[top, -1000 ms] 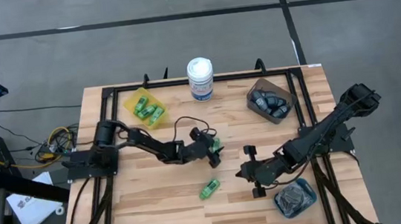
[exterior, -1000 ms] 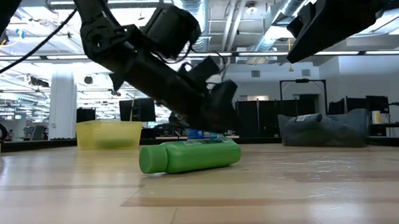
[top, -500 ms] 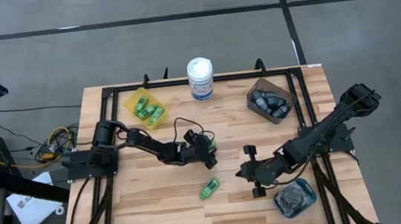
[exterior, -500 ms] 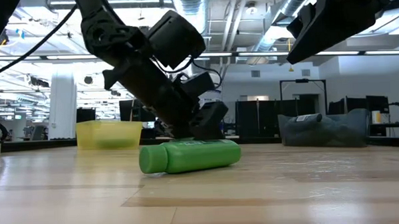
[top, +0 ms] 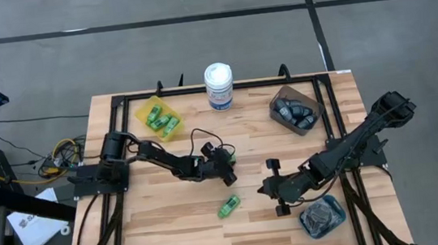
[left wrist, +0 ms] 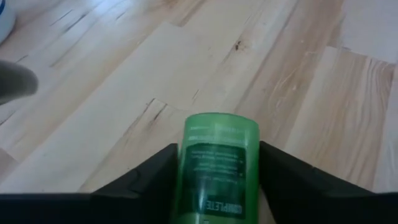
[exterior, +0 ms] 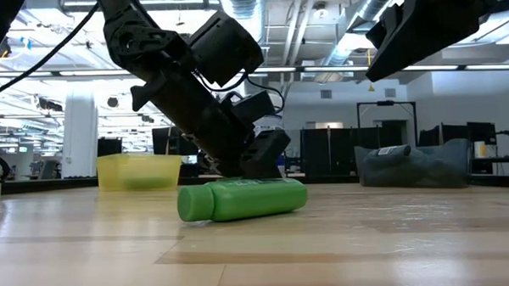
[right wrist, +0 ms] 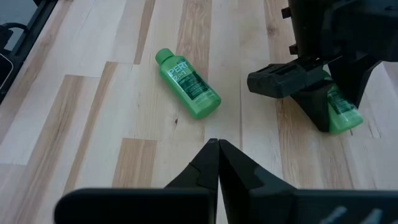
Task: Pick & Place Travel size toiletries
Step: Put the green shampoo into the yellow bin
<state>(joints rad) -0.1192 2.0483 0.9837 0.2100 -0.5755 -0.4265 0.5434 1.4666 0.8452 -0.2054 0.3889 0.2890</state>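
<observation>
Near edge, right: teal bin (top: pixel 323 217) holding dark discs. Just left of it, right gripper (right wrist: pixel 217 163) well above the table, fingers pressed together on nothing, waiting. Near centre: loose bottle (top: pixel 228 207) lying on its side on the wood, apart from both grippers; also seen at (right wrist: pixel 188 83) and (exterior: pixel 242 199). Mid-table: left gripper (top: pixel 225 164) clenched round a second green bottle, the held bottle (left wrist: pixel 216 167), fingers pressing both its flanks, table close beneath. Far side, left to right: yellow bin (top: pixel 143 109) with several green bottles inside, white tub (top: pixel 218 85), brown bin (top: pixel 280 113) with blue-grey bottles. Step judged in hand: grasp secured, carry not begun. Next move likely calls for lifting clear of the wood, swinging far-left over the yellow bin, then releasing; afterwards, fetching the loose bottle.
</observation>
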